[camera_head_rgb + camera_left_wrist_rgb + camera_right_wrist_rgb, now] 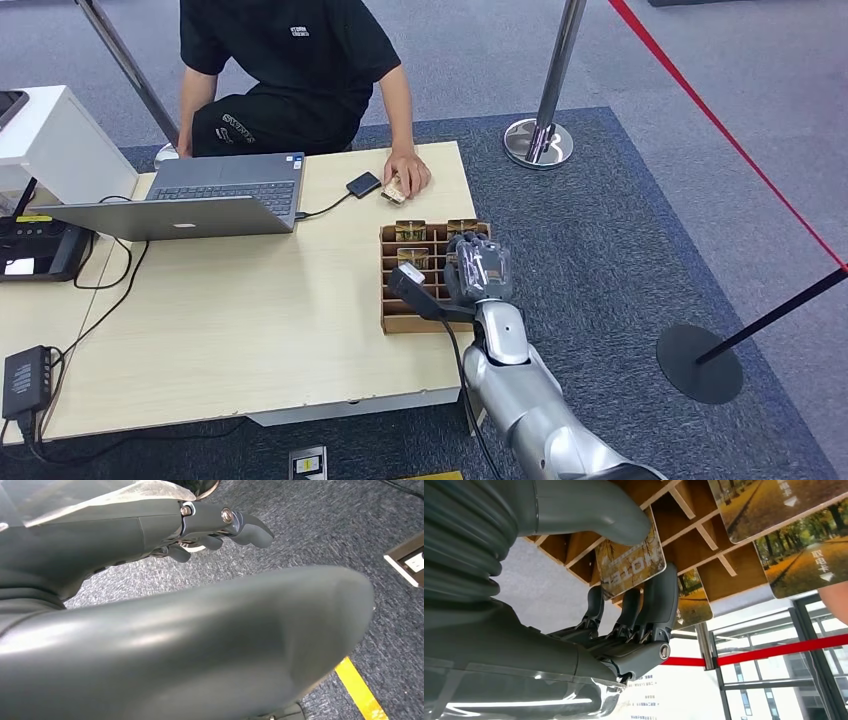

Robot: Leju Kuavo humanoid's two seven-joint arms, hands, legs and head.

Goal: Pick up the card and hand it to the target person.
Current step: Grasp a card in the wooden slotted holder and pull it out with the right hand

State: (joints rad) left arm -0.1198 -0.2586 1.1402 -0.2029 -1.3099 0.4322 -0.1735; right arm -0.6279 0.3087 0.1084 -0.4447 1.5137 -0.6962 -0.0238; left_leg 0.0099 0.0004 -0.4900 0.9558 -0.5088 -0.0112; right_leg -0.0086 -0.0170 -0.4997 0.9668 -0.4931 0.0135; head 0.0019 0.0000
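At the far left of your head view a white box (pixel 55 140) stands over a black desk device (pixel 35 250), and a black power brick (pixel 25 380) lies at the near left edge of the pale wooden table (pixel 230 330). Next along, an open grey laptop (pixel 200 195) sits toward the far edge, cabled to a small black drive (pixel 363 184). A person in a black shirt (pixel 290 70) sits behind the table, one hand (pixel 407 170) resting on a small card-like item just beside the drive. Right of that, the brown cardboard divider tray (pixel 400 322) holds autumn-print cards upright in its compartments. Your right hand (pixel 478 268) is over that tray; the wrist camera shows the thumb and the darker fingers (pixel 659 600) pinching one yellow-and-brown printed card (pixel 631 562), which sits tilted among the dividers. Your left hand (pixel 200 522) hangs over grey carpet with fingers loosely curled and apart, holding nothing. On the right, chrome stanchions (pixel 545 95) and a red belt (pixel 720 120) cross the floor.
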